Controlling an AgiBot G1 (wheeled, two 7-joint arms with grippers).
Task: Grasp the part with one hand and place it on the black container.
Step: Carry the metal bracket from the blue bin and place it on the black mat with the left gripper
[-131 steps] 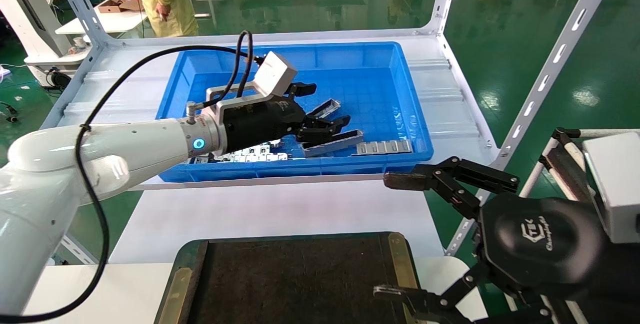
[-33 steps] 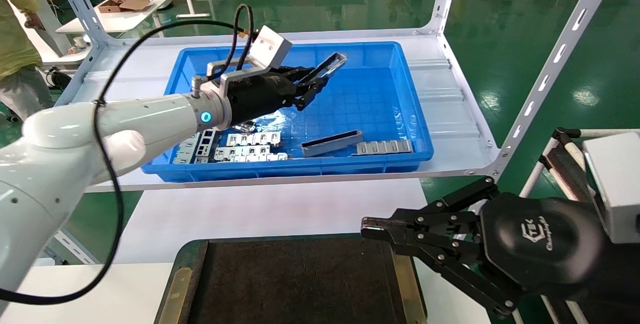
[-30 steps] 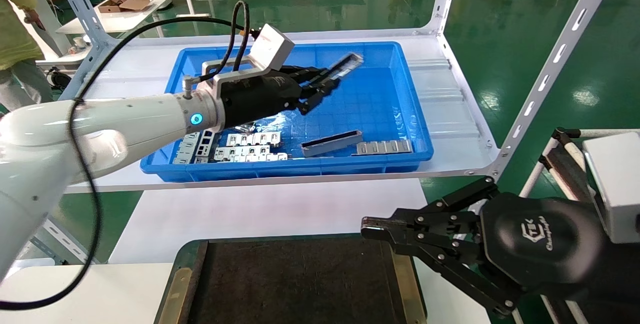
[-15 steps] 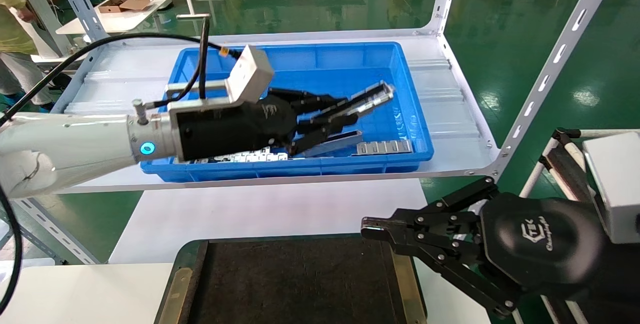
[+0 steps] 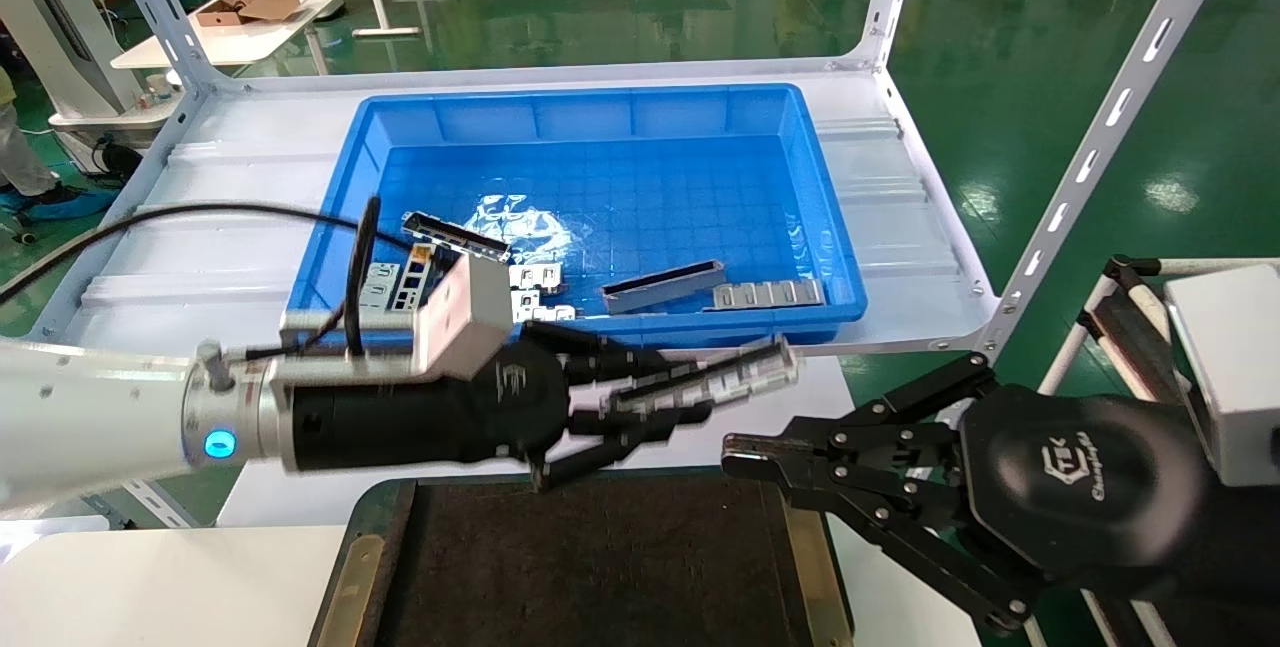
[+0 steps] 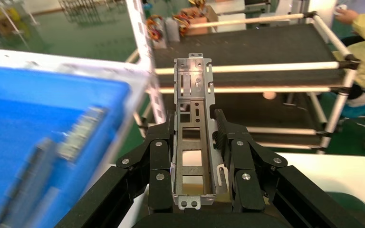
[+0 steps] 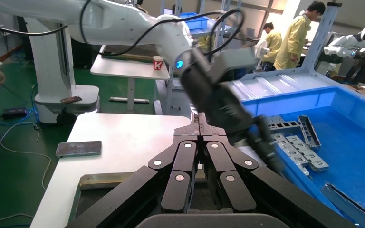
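Left black gripper (image 5: 640,407) clamped on slim silver-grey trough-like metal part (image 5: 715,382) with ladder cut-outs, held roughly level, sticking out past the fingertips. Wrist view: fingers (image 6: 159,156) pinch both long side walls near one end, likely so the free length can be laid flat. Part hangs over white tabletop (image 5: 480,422), just beyond far edge of flat black container with brass-olive rim (image 5: 805,517); not yet above it. Big blue plastic bin (image 5: 830,227) on shelf behind holds more brackets and flat shiny strips (image 5: 768,294). Right black gripper (image 5: 735,452) parked with jaws together over the container's right rim, close to the part's tip; collision risk on lowering, I'd judge.
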